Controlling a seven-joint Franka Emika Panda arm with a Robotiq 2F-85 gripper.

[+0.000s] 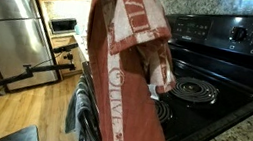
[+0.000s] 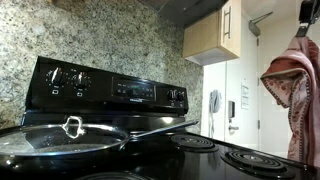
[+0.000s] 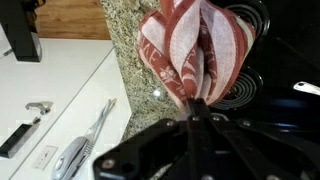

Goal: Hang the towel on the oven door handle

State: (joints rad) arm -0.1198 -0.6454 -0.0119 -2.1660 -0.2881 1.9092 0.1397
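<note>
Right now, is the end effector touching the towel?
Touching. The wrist view shows the end effector closed on the bunched towel, with cloth pinched between its fingertips.

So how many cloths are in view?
2: the red striped towel held by the hand, and a dark grey cloth low beside the stove. More may be hidden.

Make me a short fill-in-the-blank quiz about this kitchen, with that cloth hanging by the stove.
The towel is brick-red with ___ stripes. It hangs bunched from the gripper, whose jaws are ___ on it. On the black stove sits a pan under a glass ___.
Missing words: white; shut; lid.
</note>
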